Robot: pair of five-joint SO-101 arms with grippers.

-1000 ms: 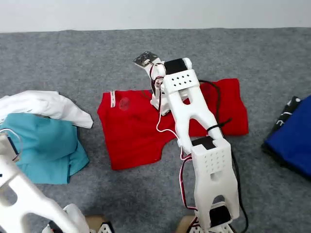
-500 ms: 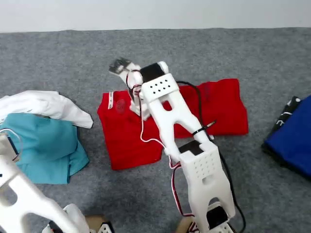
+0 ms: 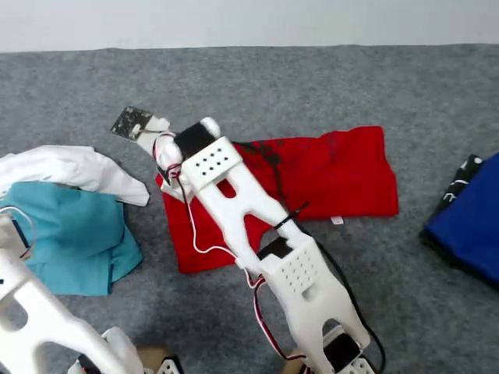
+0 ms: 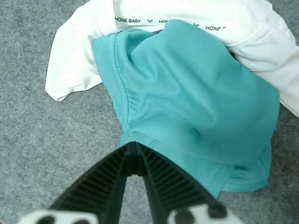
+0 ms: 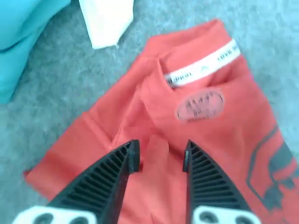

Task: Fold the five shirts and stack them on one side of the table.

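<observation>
The red shirt [image 3: 335, 175] lay flat on the grey table [image 3: 312, 78] with its long axis running across the table, side to side. Its collar end pointed toward the heap of other clothes and its far end toward the blue shirt [image 3: 472, 218].

The right fingers [image 5: 122, 170] stood a narrow way apart directly over the collar end of the red shirt [image 5: 210, 140]. A raised ridge of red cloth sat between them; whether they touched it was hard to make out. Just beyond the fingertips lay the white neck band and a round label. From the high view the arm covered these fingers and part of the shirt's middle.

The left fingers [image 4: 134, 149] were closed tip to tip with nothing between them, over the teal shirt. The hem of the teal shirt [image 4: 187, 93] lay just beyond their tips. The white shirt [image 4: 74, 60] lay farther beyond, partly under the teal one, with its printed neck band showing at the far side. Seen from above, the teal shirt [image 3: 70, 226] and white shirt [image 3: 70, 167] were crumpled together.

The blue shirt was cut off at the edge, well apart from both pairs of fingers. A dark cloth [image 3: 460, 183] lay against it, too little in view to identify.
</observation>
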